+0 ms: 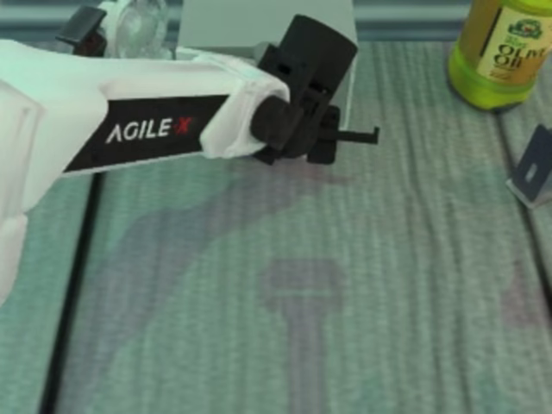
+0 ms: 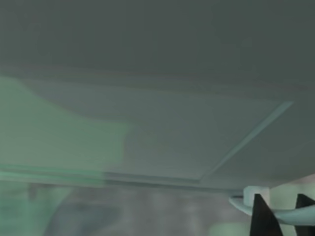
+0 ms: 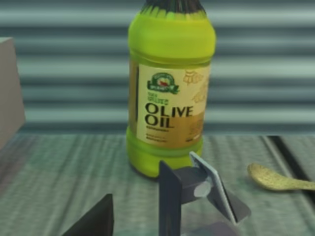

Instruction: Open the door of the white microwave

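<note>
The white microwave [image 1: 224, 21] stands at the back middle of the table. My left arm reaches across its front from the left. Its gripper [image 1: 366, 135] points right along the front face, near that face's right end. In the left wrist view the door [image 2: 162, 132] fills most of the picture and lies flat against the microwave. The left gripper [image 2: 279, 206] shows two dark fingertips [image 2: 263, 219] close together on a pale curved door handle [image 2: 241, 204]. My right gripper [image 3: 140, 216] is parked at the right, outside the top view, and is open with nothing in it.
An olive oil bottle [image 1: 500, 47] stands at the back right. A grey angled stand [image 1: 530, 168] sits by the right edge, just beyond my right gripper. A pale spoon [image 3: 275, 179] lies on the table near the stand. A round white fan [image 1: 129, 26] is at the back left.
</note>
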Controlling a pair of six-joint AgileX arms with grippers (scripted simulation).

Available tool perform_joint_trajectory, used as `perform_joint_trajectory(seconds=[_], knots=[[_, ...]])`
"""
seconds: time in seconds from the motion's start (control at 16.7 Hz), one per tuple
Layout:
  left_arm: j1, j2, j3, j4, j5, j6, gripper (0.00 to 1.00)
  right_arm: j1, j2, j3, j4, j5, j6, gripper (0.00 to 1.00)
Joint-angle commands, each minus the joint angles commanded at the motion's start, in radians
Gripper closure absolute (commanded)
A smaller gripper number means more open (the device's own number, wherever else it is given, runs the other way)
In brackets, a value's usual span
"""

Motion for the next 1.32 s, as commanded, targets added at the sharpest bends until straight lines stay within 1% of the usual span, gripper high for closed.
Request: perform_joint_trajectory(seconds=[0.36, 0.42, 0.78, 1.32], knots=[[0.0, 0.0, 0.0, 0.0, 0.0, 0.0, 1.0, 0.0, 0.0, 0.0, 0.0, 0.0, 0.0, 0.0], [-0.008, 0.002, 0.005, 0.001, 0.007, -0.005, 1.0, 0.0, 0.0, 0.0, 0.0, 0.0, 0.0, 0.0], [0.006, -0.025, -0.04, 0.024, 0.025, 0.033, 1.0, 0.0, 0.0, 0.0, 0.0, 0.0, 0.0, 0.0], [0.006, -0.026, -0.041, 0.025, 0.026, 0.034, 1.0, 0.0, 0.0, 0.0, 0.0, 0.0, 0.0, 0.0]])
